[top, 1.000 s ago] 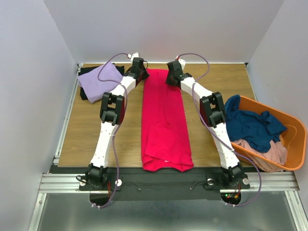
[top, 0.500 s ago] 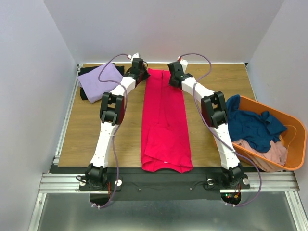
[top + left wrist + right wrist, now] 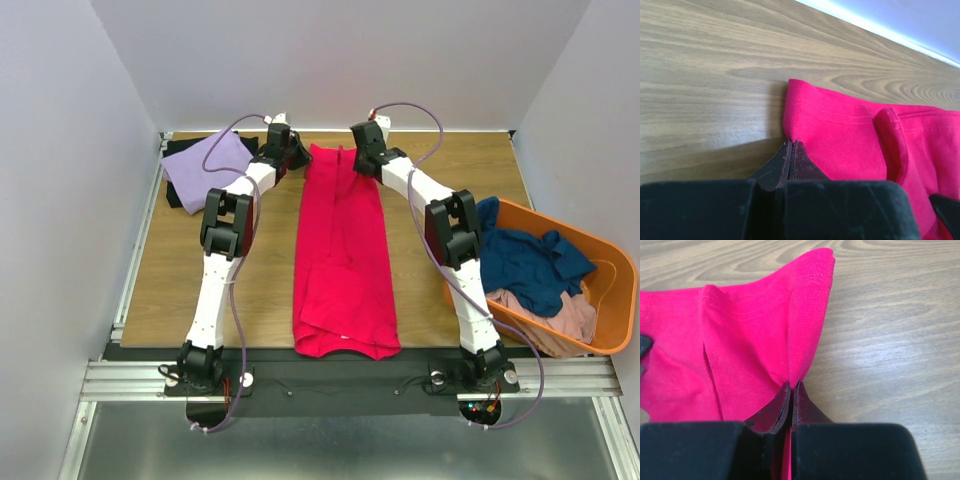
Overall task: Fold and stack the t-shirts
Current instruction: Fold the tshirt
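A bright pink t-shirt (image 3: 343, 250) lies folded into a long strip down the middle of a wooden tabletop (image 3: 200, 270). At its far end, the left claw (image 3: 791, 144) is pressed together on the shirt's left corner. The right claw (image 3: 791, 386) pinches the right corner, which stands up in a small peak. A lavender t-shirt (image 3: 210, 165) rests on a black t-shirt (image 3: 178, 148) at the far left. On the right, an orange tub (image 3: 612, 300) holds a navy t-shirt (image 3: 525, 265) and a dusty pink t-shirt (image 3: 555, 318).

Plain cloth on a wood-grain brown desk (image 3: 180, 280)
One crimson-pink t-shirt (image 3: 340, 250) — lavender t-shirt (image 3: 208, 165) — black t-shirt (image 3: 178, 146); navy t-shirt (image 3: 525, 265), dusty-pink t-shirt (image 3: 562, 320), orange tub (image 3: 618, 300).
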{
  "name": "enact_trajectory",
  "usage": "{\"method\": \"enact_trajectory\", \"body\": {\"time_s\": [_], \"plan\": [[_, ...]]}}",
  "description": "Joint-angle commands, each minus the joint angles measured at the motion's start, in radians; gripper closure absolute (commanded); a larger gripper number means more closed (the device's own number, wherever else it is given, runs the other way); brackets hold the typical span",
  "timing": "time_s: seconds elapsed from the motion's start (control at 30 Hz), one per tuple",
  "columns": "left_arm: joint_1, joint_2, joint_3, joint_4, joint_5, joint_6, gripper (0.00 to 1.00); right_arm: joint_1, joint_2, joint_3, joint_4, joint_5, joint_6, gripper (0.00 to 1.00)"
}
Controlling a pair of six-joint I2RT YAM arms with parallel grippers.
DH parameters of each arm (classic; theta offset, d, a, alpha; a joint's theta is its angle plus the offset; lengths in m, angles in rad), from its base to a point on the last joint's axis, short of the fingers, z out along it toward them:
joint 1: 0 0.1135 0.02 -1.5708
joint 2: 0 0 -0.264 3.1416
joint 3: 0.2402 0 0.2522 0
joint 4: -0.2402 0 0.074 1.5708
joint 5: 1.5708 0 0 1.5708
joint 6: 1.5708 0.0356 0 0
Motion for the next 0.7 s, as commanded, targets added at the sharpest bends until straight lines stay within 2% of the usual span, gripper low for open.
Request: {"method": "enact_trajectory", "body": {"time_s": [0.0, 0.23, 0.67], "plan": [[0.005, -0.161, -0.057, 0.101, 0.061, 0.012, 1.00, 0.005, -0.081, -0.044, 0.022, -0.032, -0.040, 1.00], [0.005, -0.283, -0.236, 0.190, 0.104, 0.020, 1.00, 0.005, -0.135, -0.123, 0.022, -0.081, -0.076, 1.00], [-0.012, -0.463, -0.530, 0.242, 0.173, 0.076, 1.00, 0.006, -0.286, -0.292, 0.034, -0.107, -0.093, 1.00]]}}
